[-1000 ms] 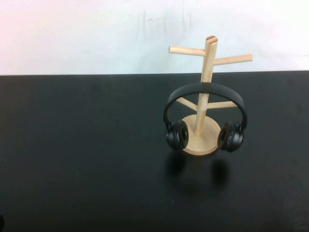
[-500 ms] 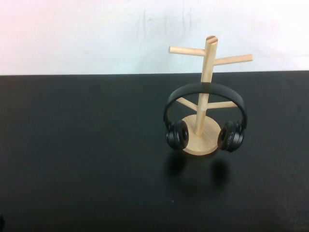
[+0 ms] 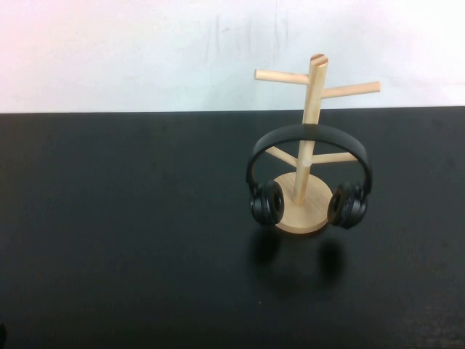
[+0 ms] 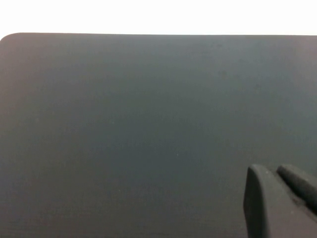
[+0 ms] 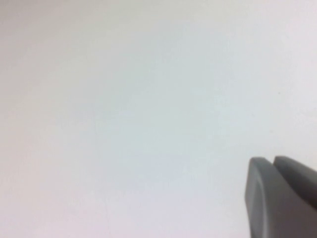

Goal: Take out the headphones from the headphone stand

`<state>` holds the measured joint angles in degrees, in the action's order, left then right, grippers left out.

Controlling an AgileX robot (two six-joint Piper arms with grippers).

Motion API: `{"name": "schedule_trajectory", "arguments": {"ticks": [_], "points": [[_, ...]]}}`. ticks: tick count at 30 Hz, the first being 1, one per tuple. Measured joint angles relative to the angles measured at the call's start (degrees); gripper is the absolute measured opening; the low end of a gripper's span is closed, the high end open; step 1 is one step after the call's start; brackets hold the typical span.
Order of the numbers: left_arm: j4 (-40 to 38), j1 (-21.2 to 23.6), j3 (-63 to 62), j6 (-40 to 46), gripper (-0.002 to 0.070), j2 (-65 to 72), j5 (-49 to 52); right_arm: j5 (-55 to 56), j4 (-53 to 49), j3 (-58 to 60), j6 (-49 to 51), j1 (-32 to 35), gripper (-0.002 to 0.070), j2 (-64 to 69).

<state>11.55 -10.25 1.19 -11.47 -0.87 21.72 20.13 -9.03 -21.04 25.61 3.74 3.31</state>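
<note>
The black headphones (image 3: 309, 133) hang by their headband on the lower pegs of the light wooden headphone stand (image 3: 312, 94), right of the table's centre. The ear cups hang to either side of the round base (image 3: 299, 214). Neither arm shows in the high view. My left gripper (image 4: 275, 173) is shut and empty over bare black table in the left wrist view. My right gripper (image 5: 271, 163) is shut and empty in the right wrist view, facing a plain white surface. Neither wrist view shows the headphones or the stand.
The black table (image 3: 131, 218) runs across the high view, with a white wall (image 3: 145, 51) behind its far edge. The table's far edge and a rounded corner show in the left wrist view (image 4: 15, 37).
</note>
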Motion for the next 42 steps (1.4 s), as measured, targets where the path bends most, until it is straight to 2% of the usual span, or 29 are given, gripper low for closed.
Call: {"name": "schedule_trajectory", "arguments": {"ticks": [3, 7, 15, 17, 22, 25, 32, 37, 42], "points": [[0.0, 0.0, 0.0, 0.0, 0.0002, 0.0, 0.0, -11.6, -7.8, -8.0, 1.0, 0.0, -0.0006, 6.9], [0.0, 0.0, 0.0, 0.0, 0.0003, 0.0, 0.0, -22.7, -8.7, -13.1, 6.2, 0.0, -0.0006, 18.0], [0.0, 0.0, 0.0, 0.0, 0.0002, 0.0, 0.0, -22.0, -13.3, -12.9, 2.4, -0.3, -0.0006, 34.3], [0.0, 0.0, 0.0, 0.0, 0.0002, 0.0, 0.0, -22.1, -17.0, -12.9, -1.3, -1.3, -0.0006, 37.3], [0.0, 0.0, 0.0, 0.0, 0.0002, 0.0, 0.0, -22.3, -25.8, -12.9, -12.6, -9.1, -0.0006, 43.0], [0.0, 0.0, 0.0, 0.0, 0.0002, 0.0, 0.0, -24.1, -27.2, -12.9, -13.3, -16.5, -0.0006, 46.9], [0.0, 0.0, 0.0, 0.0, 0.0002, 0.0, 0.0, -24.3, -41.3, -13.0, -16.5, -30.7, -0.0005, 57.0], [0.0, 0.0, 0.0, 0.0, 0.0002, 0.0, 0.0, -15.3, -40.9, -13.2, -16.5, -32.6, 0.0026, 63.4], [0.0, 0.0, 0.0, 0.0, 0.0002, 0.0, 0.0, -16.3, -38.7, -16.6, -16.5, -32.6, 0.0097, 66.4]]}}
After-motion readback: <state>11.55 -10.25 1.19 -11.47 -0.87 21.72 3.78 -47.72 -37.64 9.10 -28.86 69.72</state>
